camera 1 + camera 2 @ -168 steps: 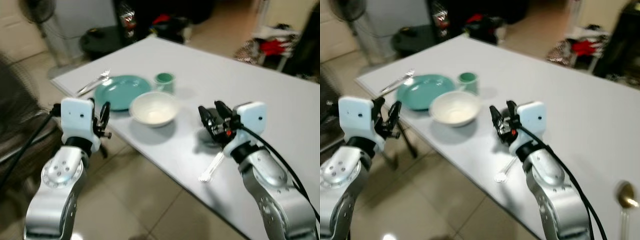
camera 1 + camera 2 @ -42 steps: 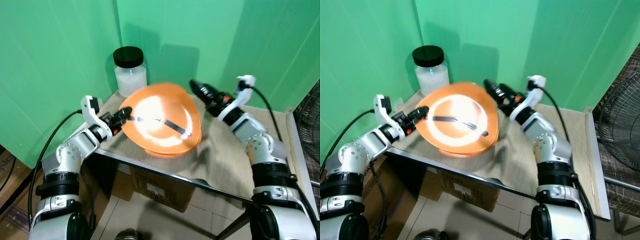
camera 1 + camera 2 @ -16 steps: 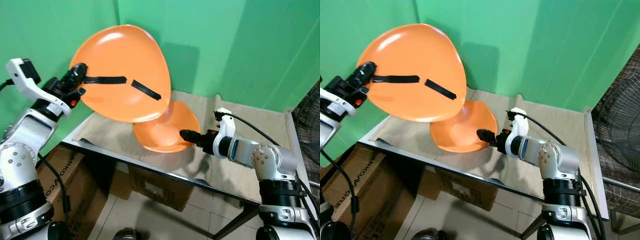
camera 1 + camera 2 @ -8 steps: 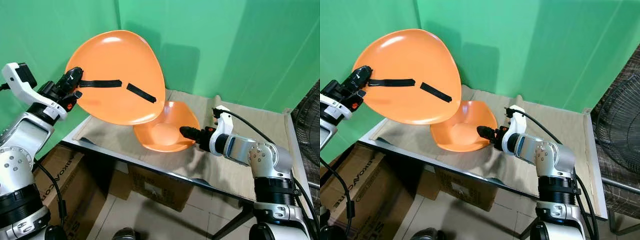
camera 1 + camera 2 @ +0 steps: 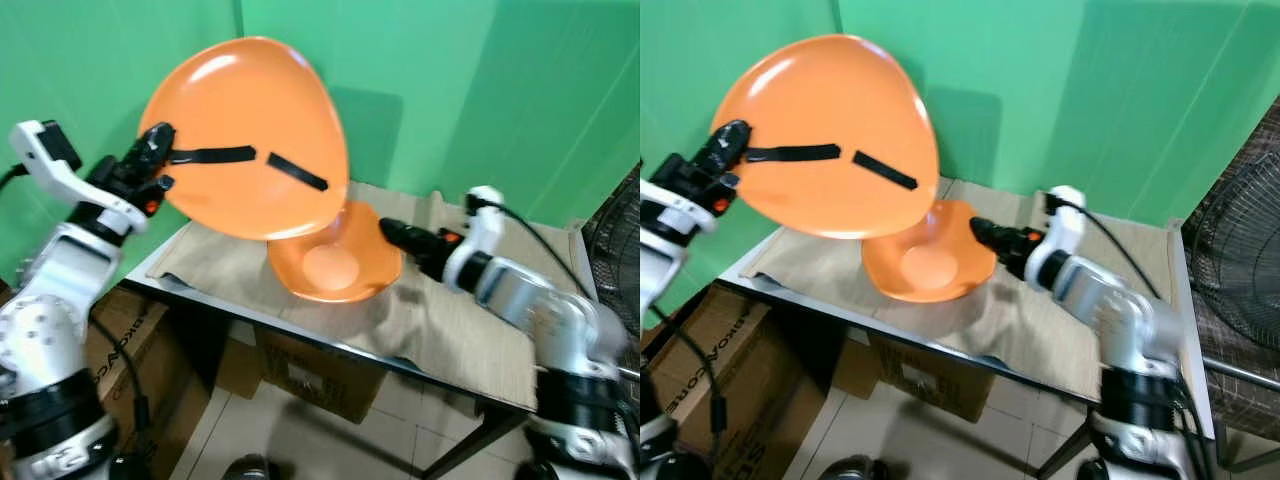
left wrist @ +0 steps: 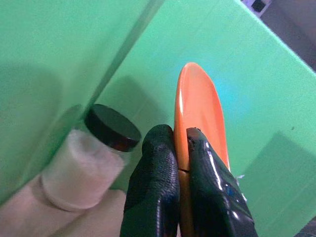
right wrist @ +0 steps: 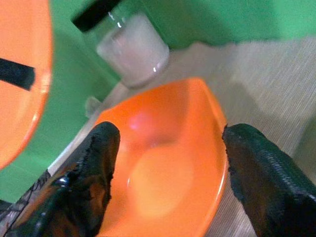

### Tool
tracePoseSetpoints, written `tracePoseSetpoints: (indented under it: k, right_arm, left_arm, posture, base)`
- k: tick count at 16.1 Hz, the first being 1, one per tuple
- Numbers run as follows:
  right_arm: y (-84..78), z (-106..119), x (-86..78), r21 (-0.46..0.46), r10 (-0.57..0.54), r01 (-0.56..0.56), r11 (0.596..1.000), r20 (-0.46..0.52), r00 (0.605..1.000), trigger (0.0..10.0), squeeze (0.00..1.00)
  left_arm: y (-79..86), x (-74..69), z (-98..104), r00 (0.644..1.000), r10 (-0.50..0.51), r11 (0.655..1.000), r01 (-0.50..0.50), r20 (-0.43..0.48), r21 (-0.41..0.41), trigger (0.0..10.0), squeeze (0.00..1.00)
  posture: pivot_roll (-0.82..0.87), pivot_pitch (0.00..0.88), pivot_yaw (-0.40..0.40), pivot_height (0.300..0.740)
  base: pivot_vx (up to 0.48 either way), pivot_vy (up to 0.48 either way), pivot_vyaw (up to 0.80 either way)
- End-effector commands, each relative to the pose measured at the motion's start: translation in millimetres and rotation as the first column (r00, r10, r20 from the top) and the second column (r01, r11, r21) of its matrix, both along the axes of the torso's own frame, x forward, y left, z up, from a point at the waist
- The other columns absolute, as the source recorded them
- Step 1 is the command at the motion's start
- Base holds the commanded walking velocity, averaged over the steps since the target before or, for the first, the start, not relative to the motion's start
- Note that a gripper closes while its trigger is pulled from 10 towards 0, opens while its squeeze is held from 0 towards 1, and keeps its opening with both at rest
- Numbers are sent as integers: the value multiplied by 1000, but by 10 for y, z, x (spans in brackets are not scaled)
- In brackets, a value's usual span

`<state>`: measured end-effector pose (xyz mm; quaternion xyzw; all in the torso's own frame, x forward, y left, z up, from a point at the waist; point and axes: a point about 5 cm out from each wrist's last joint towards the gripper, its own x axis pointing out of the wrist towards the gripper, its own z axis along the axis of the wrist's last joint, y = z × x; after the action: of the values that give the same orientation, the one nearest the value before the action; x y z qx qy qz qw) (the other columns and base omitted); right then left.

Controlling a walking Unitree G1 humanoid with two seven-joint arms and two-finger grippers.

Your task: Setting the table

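Green backdrop [image 5: 520, 90] — tiled floor [image 5: 300, 440], cloth-covered table [image 5: 1140, 260], cardboard box [image 5: 695, 400], perhaps fan [image 5: 1240, 250].

We can read no full word, label, brand, number or sign in these pictures. A cardboard box [image 5: 680, 385] stands on the floor at the lower left of the right eye view and carries some dark printing on its side — it is blurred and cut by the frame edge, so we can make out only some letters.
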<state>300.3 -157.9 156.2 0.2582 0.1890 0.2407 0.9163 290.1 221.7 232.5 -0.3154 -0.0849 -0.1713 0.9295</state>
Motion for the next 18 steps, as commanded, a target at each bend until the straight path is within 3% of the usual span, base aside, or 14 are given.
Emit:
tracePoseSetpoints:
  k: [1,5,7,9,11,12,13,14,15,16,18]
  right_arm:
    - [-90,161,-58,23,0,-3,1000,106,994,10000,1000]
    - [-227,350,-162,11,-55,54,998,262,964,10000,1000]
    - [-253,475,-259,-81,-147,192,978,383,912,10000,1000]
    - [-117,607,-396,-154,-185,301,941,511,840,10000,1000]
    - [-67,659,-426,-152,-207,344,926,560,803,10000,1000]
    - [-37,672,-435,-142,-231,372,917,574,786,10000,698]
    - [7,670,-439,-139,-258,409,902,585,769,10000,0]
    - [20,658,-439,-148,-267,424,893,585,766,10000,0]
    - [28,646,-447,-148,-289,449,881,583,759,10000,0]
    - [12,642,-469,-132,-322,478,869,581,747,10000,0]
    - [-2,629,-495,-126,-342,495,860,578,741,10000,0]
  left_arm:
    - [-90,-9,196,995,-11,1000,11,96,1,0,0]
    - [-269,-8,236,988,-56,998,55,142,11,0,0]
    - [-514,-1,255,983,-41,986,10,180,167,0,0]
    - [-736,-53,377,955,-48,950,-46,291,308,0,0]
    - [-784,-72,419,941,-35,933,-91,337,349,0,0]
    - [-813,-85,435,932,-22,926,-118,362,359,0,0]
    - [-834,-96,439,924,5,918,-156,383,366,0,0]
    - [-828,-92,413,926,26,914,-174,377,366,0,0]
    - [-806,-88,367,929,64,907,-207,365,367,9686,0]
    - [-749,-97,343,921,127,903,-261,367,342,10000,0]
    - [-720,-113,343,914,154,904,-283,375,321,10000,0]
  posture:
    - [0,0,-6,740]
    - [-9,0,1,740]
    - [-15,0,9,740]
    - [-28,0,15,740]
    - [-32,0,22,740]
    - [-35,0,26,740]
    - [-35,0,27,740]
    - [-34,0,28,740]
    - [-36,0,30,740]
    - [-37,0,32,740]
    - [-38,0,32,740]
  base:
    - [0,0,0]
    - [0,0,0]
    - [0,0,0]
    - [0,0,0]
    - [0,0,0]
    - [0,0,0]
    - [0,0,0]
    - [0,0,-800]
    - [0,0,-800]
    - [0,0,-800]
    - [0,0,-800]
